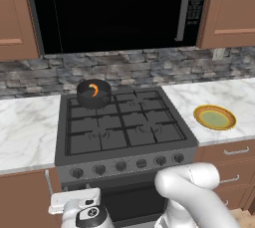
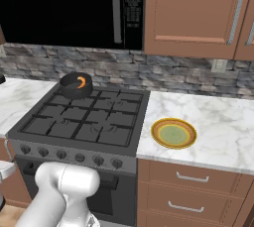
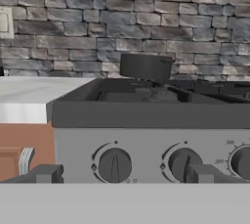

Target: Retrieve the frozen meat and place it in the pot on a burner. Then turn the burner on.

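The meat [image 1: 93,90] lies in the pot [image 1: 93,94] at the stove's [image 1: 124,122] back-left corner, well beyond the claw [image 3: 122,173], whose fingers stand apart before the front knobs [image 3: 114,165].

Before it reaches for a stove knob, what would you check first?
1. Meat in pot: ok.
2. Pot sits on back left burner: ok.
3. Fingers spread apart, holding nothing: ok.
4. Knobs straight ahead of the hand: ok.
5. Which knob serves that burner: cannot tell.
6. Burner lit: cannot tell, no flame visible.
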